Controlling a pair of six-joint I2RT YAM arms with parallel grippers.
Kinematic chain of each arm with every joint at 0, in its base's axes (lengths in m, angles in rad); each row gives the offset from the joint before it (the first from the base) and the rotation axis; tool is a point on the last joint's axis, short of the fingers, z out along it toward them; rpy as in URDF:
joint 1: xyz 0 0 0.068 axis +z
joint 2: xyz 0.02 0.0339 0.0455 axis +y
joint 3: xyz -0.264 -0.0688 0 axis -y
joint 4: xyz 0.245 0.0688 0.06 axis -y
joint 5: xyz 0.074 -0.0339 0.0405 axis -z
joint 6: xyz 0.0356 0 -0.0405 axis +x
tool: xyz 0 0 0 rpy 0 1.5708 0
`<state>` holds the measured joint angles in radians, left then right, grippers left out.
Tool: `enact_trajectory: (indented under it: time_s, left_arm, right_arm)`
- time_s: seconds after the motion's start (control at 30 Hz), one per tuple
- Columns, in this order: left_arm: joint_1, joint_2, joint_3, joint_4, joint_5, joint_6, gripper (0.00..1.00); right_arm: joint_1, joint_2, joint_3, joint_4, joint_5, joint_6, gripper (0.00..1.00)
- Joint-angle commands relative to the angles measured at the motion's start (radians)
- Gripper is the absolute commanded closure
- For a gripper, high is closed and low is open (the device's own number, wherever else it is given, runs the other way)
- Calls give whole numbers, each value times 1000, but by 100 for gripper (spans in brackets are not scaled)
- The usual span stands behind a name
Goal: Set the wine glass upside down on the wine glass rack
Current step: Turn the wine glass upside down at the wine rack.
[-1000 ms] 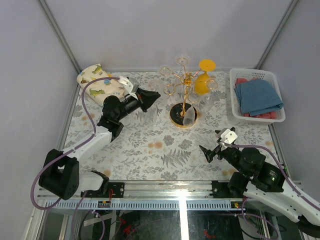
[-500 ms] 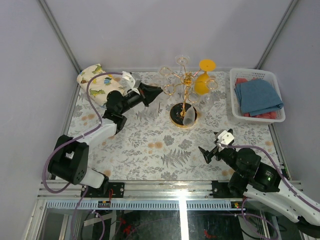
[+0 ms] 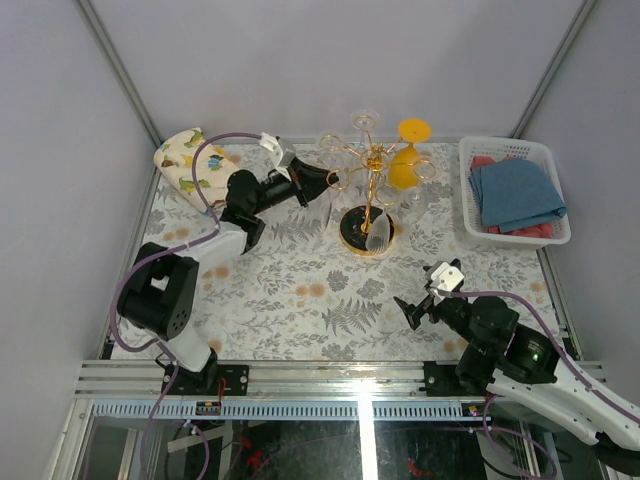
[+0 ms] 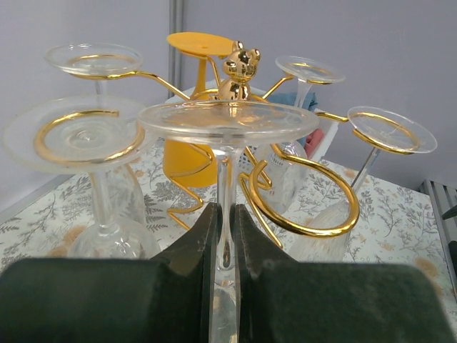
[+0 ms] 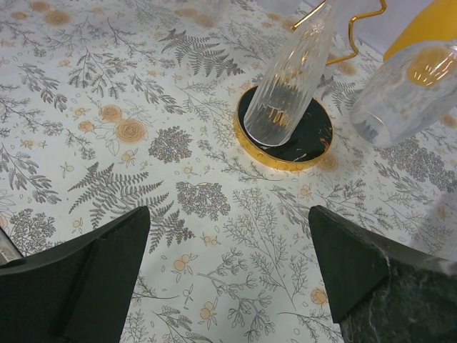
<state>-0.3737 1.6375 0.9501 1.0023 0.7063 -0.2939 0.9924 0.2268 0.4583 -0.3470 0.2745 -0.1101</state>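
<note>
Wine glass [image 4: 227, 123] — inverted, foot uppermost, just in front of the free ring arm of the wine glass rack [image 4: 239, 69]. Left pincer [image 4: 225, 239] is clamped on its stem. Thin glass, judged light, rigid, slick and breakable — grip the stem only. Right pincer [image 5: 228, 214] stands fully open above the desk [image 5: 107, 128]

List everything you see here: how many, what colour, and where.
wine glass rack: one, gold, black base, far centre.
hung clear glasses: four, clear, in the rack's rings.
yellow glass: one, yellow, rack's far right side.
wine glass: one, clear, inverted, left of rack.
basket: one, white, far right.
cloth: one, blue, in basket.
pouch: one, cream patterned, far left.
tablecloth: one, grey floral, spread under everything.
left gripper: one, black, shut on the wine glass stem.
right gripper: one, black, open, near right.
</note>
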Motion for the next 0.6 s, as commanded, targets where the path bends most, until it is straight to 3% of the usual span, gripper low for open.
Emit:
enact_trajectory:
  time_s: [0.0,0.57]
  left_arm:
    - [6,31,54,120,48,-30,100]
    - [-32,97,117,94,124,-35,100]
  right_arm:
    - [-3,8,-1,52,-18,-18,1]
    - [-2,4,-6,54,-29,-19,1]
